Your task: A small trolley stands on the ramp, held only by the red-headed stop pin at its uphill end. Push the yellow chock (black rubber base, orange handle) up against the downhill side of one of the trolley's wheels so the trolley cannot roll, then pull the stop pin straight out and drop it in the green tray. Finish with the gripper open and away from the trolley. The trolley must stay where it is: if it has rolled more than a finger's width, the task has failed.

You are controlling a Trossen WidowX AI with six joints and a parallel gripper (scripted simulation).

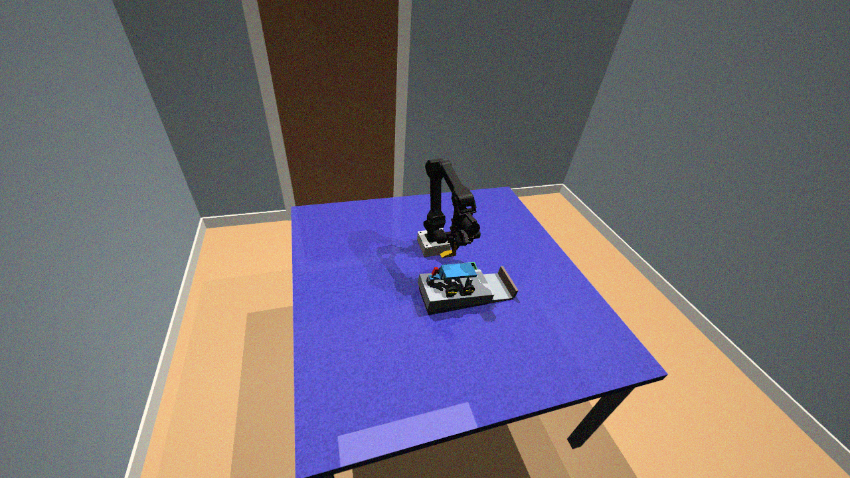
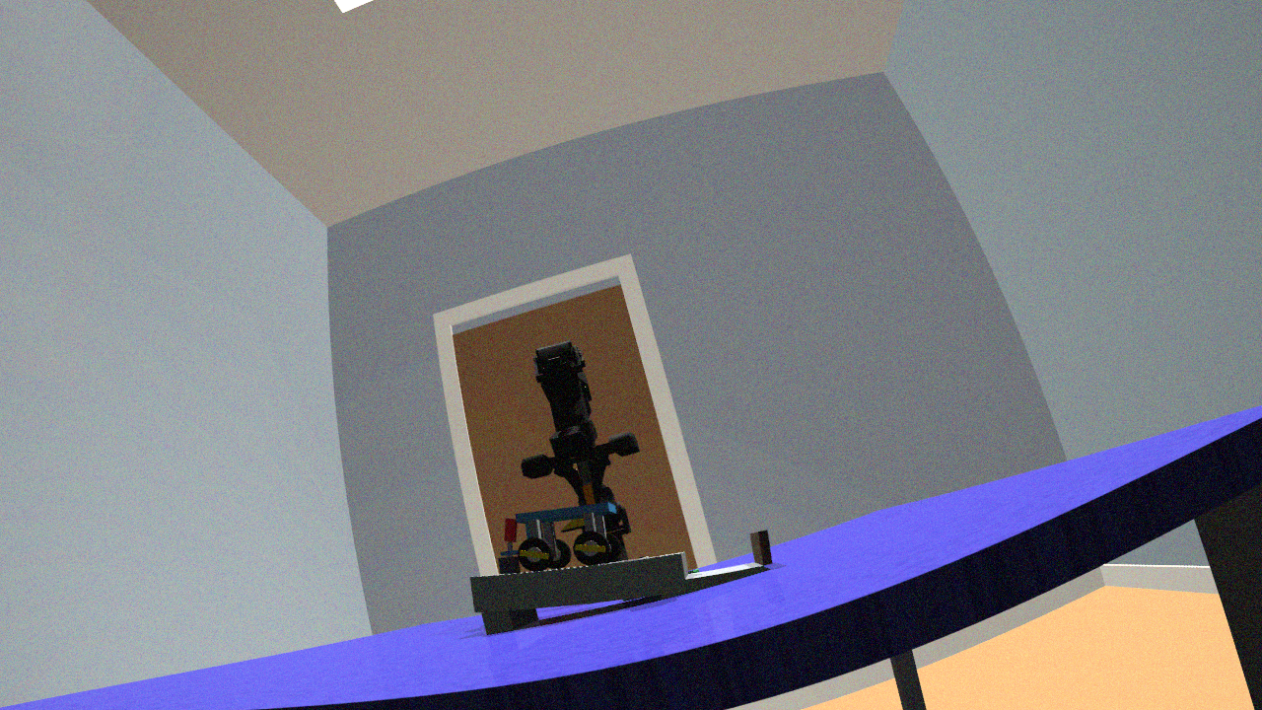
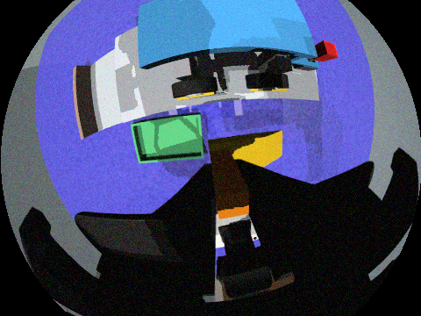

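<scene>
My gripper (image 1: 454, 245) (image 2: 589, 499) (image 3: 223, 168) is shut on the chock's orange handle (image 3: 233, 212). The chock (image 1: 446, 253) (image 2: 572, 526) (image 3: 266, 150) hangs above the table, on the robot-base side of the ramp; its yellow wedge shows beside the fingertips. The blue-topped trolley (image 1: 459, 270) (image 2: 564, 513) (image 3: 228, 26) stands on the grey ramp (image 1: 460, 303) (image 2: 578, 583) (image 3: 153, 94). The red-headed stop pin (image 1: 435, 271) (image 2: 511, 530) (image 3: 326, 51) is upright at its uphill end. The green tray (image 3: 180, 142) lies between ramp and robot base, mostly hidden in the top and exterior views.
A brown end board (image 1: 508, 282) (image 2: 760, 547) (image 3: 85, 101) stands at the ramp's downhill end. The white-topped robot base (image 1: 429, 245) is behind the held chock. The blue table (image 1: 368, 356) (image 2: 847, 547) carries everything.
</scene>
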